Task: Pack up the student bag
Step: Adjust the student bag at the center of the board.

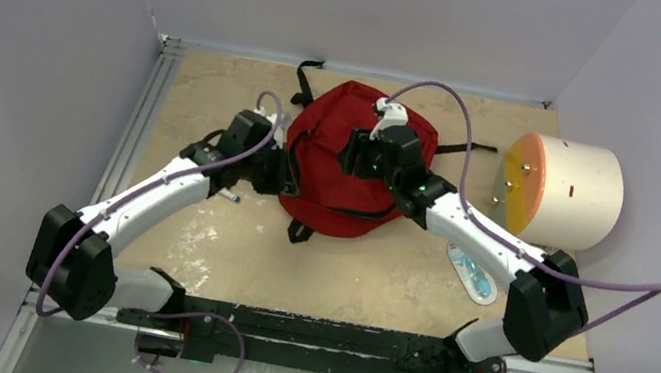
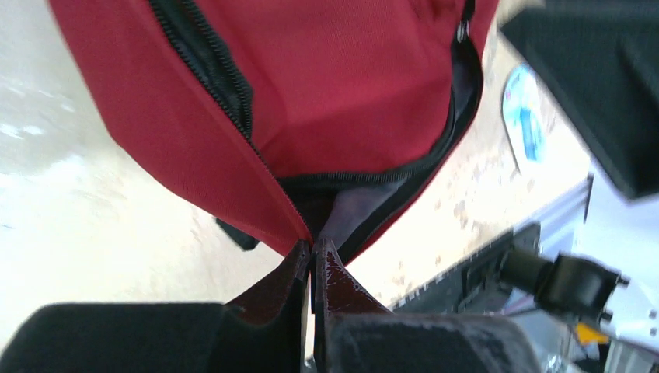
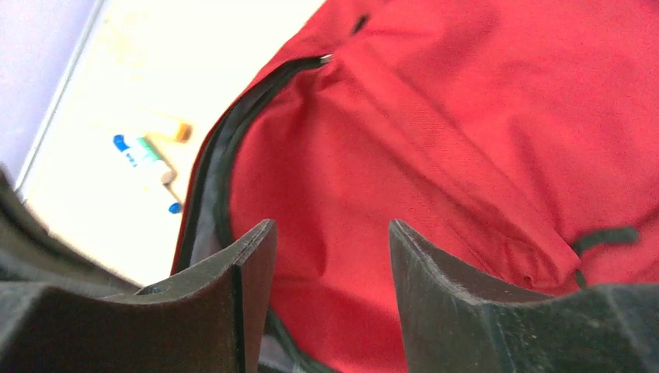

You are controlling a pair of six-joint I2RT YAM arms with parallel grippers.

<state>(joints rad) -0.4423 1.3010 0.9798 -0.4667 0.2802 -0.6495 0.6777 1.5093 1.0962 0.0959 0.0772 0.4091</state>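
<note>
The student bag (image 1: 328, 146) is a dark-red backpack lying flat at the back middle of the table. Its main zipper is partly undone and grey lining shows inside. My left gripper (image 1: 286, 171) is at the bag's left edge. In the left wrist view it (image 2: 312, 247) is shut, pinching the red fabric edge of the bag (image 2: 334, 93) where the zipper opening ends. My right gripper (image 1: 357, 156) hovers over the top of the bag. In the right wrist view it (image 3: 330, 229) is open, with only the bag's red fabric (image 3: 466, 140) behind the gap and nothing between the fingers.
A cream cylinder with an orange face (image 1: 564, 190) lies at the right back. A clear packet with blue contents (image 1: 472, 271) sits on the table by the right arm. A small marker (image 1: 228, 197) lies left of the bag. A blue-capped tube (image 3: 144, 155) lies on the table beside the bag.
</note>
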